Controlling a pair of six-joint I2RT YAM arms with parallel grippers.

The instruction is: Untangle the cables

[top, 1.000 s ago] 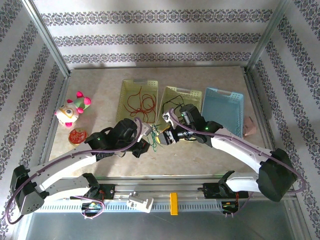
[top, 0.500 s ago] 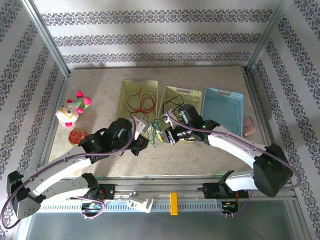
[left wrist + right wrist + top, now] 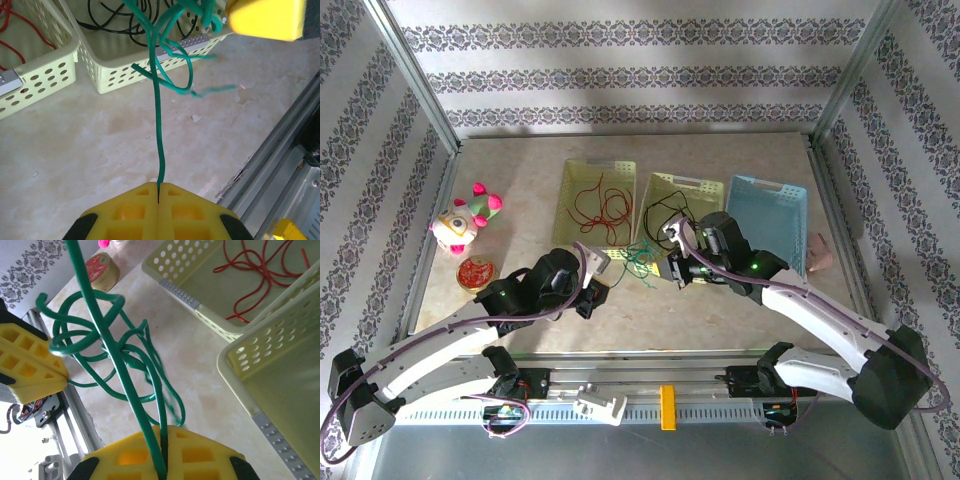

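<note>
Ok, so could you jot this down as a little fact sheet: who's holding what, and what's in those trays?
left end effector: shut on one strand of the green cable
right end effector: shut on another strand, with loose loops hanging between the two
left yellow basket: red cables
middle yellow basket: black cable
blue basket: right end of the row
table's left side: plush toy, round red tin

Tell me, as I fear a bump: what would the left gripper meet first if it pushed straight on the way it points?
Likely the loose loops of the green cable that the left gripper pinches; behind them, a yellow basket. Depth is unclear.
</note>
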